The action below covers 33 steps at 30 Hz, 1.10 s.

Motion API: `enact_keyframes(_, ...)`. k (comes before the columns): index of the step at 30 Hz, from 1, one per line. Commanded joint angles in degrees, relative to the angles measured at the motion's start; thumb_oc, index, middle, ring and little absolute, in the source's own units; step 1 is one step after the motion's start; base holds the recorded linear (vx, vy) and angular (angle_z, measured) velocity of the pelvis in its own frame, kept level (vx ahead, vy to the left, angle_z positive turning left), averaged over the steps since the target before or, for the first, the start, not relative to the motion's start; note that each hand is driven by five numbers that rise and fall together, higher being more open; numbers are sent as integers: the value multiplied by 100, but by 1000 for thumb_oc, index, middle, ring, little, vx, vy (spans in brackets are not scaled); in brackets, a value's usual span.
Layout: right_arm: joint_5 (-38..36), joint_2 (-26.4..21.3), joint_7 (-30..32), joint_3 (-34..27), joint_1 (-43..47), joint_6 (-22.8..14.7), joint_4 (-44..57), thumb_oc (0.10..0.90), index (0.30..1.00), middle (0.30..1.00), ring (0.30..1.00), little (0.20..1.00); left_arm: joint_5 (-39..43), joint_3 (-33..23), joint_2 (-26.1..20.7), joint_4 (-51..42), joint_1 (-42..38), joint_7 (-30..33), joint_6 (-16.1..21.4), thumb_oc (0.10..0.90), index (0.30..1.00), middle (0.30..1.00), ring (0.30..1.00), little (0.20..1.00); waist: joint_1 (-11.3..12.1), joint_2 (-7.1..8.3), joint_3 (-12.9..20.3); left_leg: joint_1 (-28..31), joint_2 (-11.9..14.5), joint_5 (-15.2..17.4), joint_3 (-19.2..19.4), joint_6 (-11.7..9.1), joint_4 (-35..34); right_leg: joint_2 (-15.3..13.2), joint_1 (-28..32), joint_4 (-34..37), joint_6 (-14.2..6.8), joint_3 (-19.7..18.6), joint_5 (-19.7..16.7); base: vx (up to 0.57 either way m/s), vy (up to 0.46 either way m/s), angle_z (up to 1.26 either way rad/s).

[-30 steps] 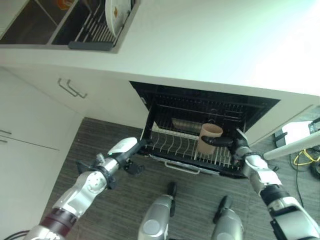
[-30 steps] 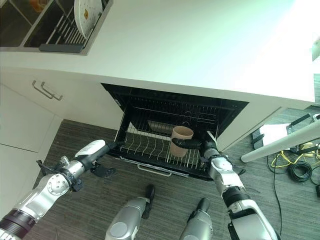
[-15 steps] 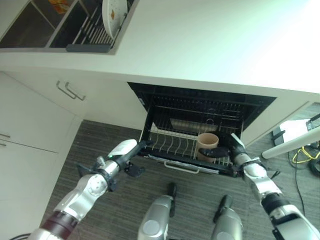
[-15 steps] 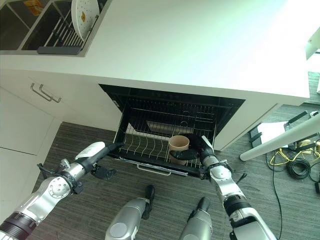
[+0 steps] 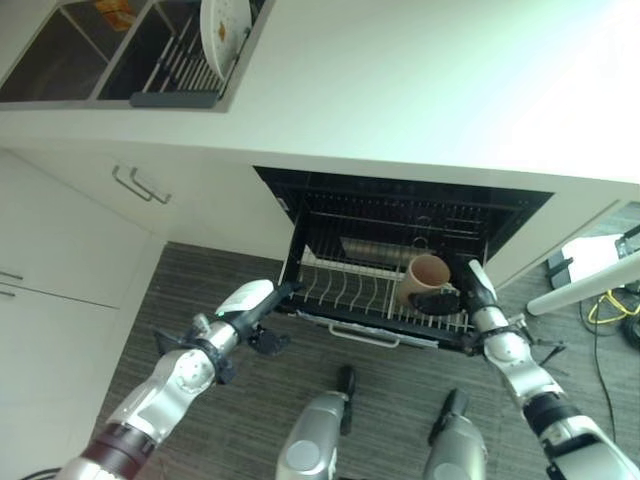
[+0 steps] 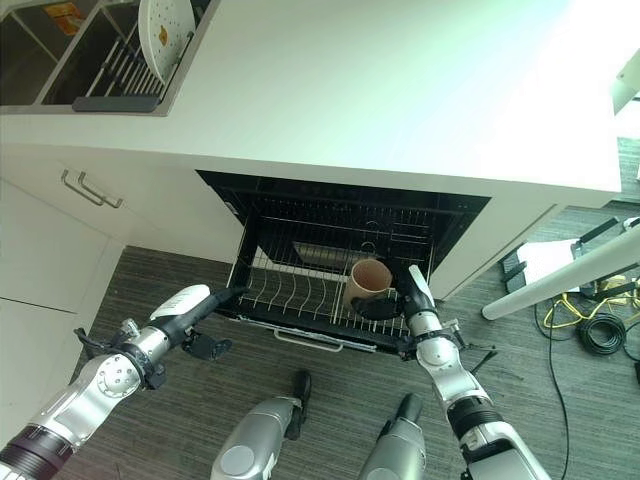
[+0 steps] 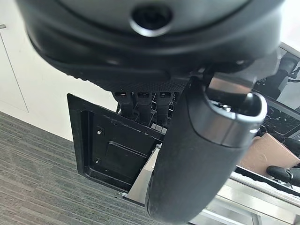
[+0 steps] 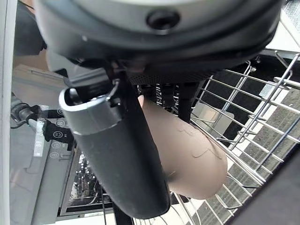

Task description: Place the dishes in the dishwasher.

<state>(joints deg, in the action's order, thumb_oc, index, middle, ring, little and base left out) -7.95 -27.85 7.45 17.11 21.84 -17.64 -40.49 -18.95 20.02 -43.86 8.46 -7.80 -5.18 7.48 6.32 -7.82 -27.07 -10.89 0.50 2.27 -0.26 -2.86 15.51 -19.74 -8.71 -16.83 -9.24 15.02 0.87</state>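
A tan mug (image 5: pixel 428 274) leans in the right part of the pulled-out dishwasher rack (image 5: pixel 345 291), its mouth turned up toward me. My right hand (image 5: pixel 445 298) is open around the mug (image 8: pixel 187 154), with the thumb (image 8: pixel 126 154) across its side and the fingers behind it. My left hand (image 5: pixel 250 300) reaches to the rack's front left corner with straight fingers (image 7: pixel 140 105) at the dishwasher's dark side panel (image 7: pixel 112 150). A white plate (image 5: pixel 222 25) stands in the drying rack on the counter, far left.
The white counter (image 5: pixel 420 90) overhangs the open dishwasher. A sink (image 5: pixel 60 50) lies beside the drying rack. White cabinet doors with handles (image 5: pixel 140 183) are on the left. A white bar (image 5: pixel 590 290) and loose cables (image 6: pixel 585 335) sit on the floor at right.
My right hand tipped the mug in the rack from upright to leaning. The left hand has stayed at the rack's corner.
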Motion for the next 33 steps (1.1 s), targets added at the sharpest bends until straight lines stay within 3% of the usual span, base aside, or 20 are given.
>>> enact_keyframes(1,-92,-446,232,-425,7,-658,513,800,900,900,900,900,-46,-264,-34,-284,11,241,179,800,900,900,900,900,-82,64,326,128,231,822,347,35,168,-21,-37,-36,-190,-287,419,0,0,0)
enact_keyframes(7,-86,-360,-8,-359,-230,-962,1087,800,900,900,900,900,-114,-442,-8,-319,217,251,238,800,900,900,900,900,-106,103,403,176,264,845,402,45,168,-26,13,-36,-193,-252,447,0,0,0)
enact_keyframes(11,-179,-205,-98,-562,-785,-1194,1678,800,900,900,900,900,-236,-768,78,-356,496,252,253,800,900,900,900,900,-217,212,532,277,346,901,477,48,168,29,83,-36,-193,-256,508,-12,-49,-1)
enact_keyframes(25,-744,216,-122,-961,-1608,-1973,2811,800,900,900,900,900,-503,-1395,348,-153,1022,319,412,800,900,900,900,900,-362,389,1191,642,515,1035,607,39,168,240,437,-36,-150,-279,776,-5,-65,-6)
enact_keyframes(29,-1032,285,-69,-1114,-1683,-2470,3357,800,900,900,900,900,-503,-1513,439,-71,1058,543,448,800,900,900,900,900,-388,448,1331,702,530,1080,614,68,168,317,489,-36,-133,-311,830,-28,-45,-8)
enact_keyframes(33,-1320,278,-93,-1335,-1746,-2683,3790,800,900,900,900,900,-344,-1639,554,5,1059,881,467,800,900,900,900,900,-426,485,1438,744,525,1114,593,89,168,406,514,-36,-99,-384,875,-9,3,-5)
